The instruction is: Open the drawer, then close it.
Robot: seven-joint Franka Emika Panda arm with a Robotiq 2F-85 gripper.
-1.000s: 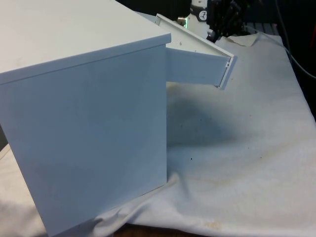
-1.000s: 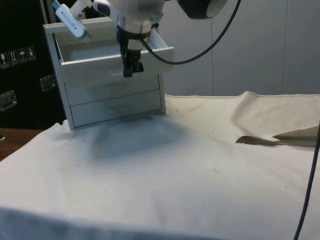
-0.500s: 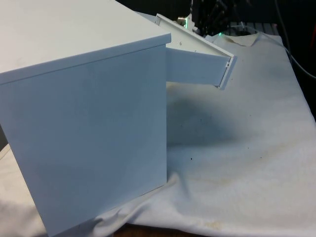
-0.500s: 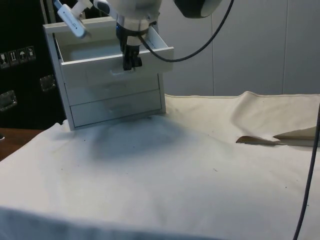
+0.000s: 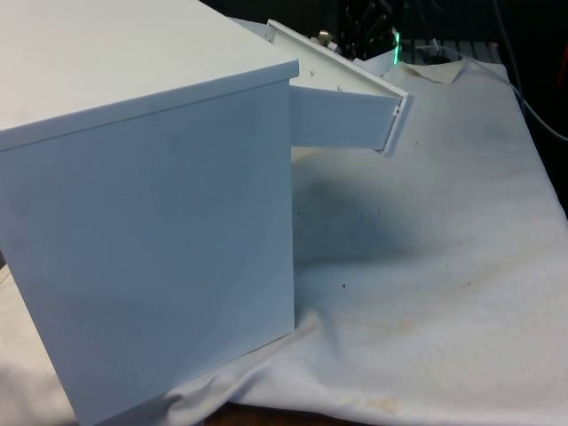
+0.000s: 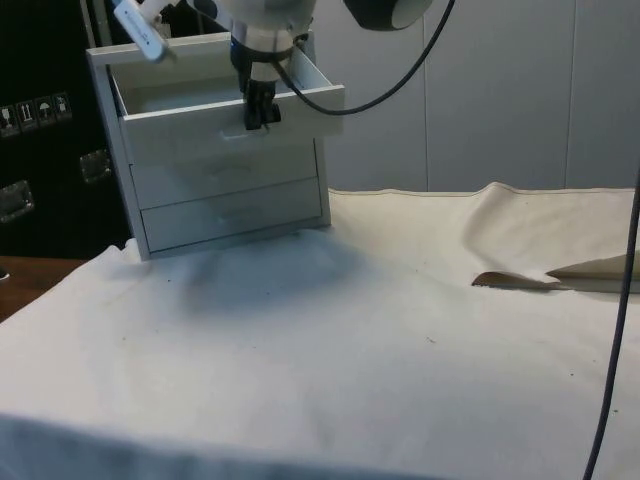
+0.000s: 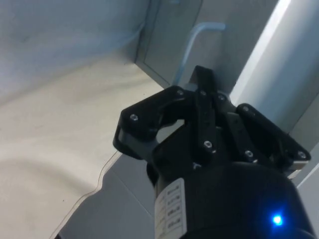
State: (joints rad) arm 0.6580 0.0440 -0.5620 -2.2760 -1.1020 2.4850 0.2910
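The top drawer [image 6: 225, 110] of the white chest of drawers [image 6: 220, 190] is seen pulled out, with its front panel standing clear of the two lower fronts in the side view. In the front view the drawer [image 5: 342, 111] is seen projecting from the chest [image 5: 151, 204] toward the front view's right. The chest is placed at the far corner of the cloth-covered counter [image 6: 350, 350] in the side view. The black gripper [image 6: 261, 112] is held against the drawer's front panel at its upper edge. In the wrist view the gripper [image 7: 202, 82] is shown with its fingers brought together, a pale handle [image 7: 192, 42] just beyond the tips. A crumpled fold of cloth [image 6: 550, 270] is noted well apart.
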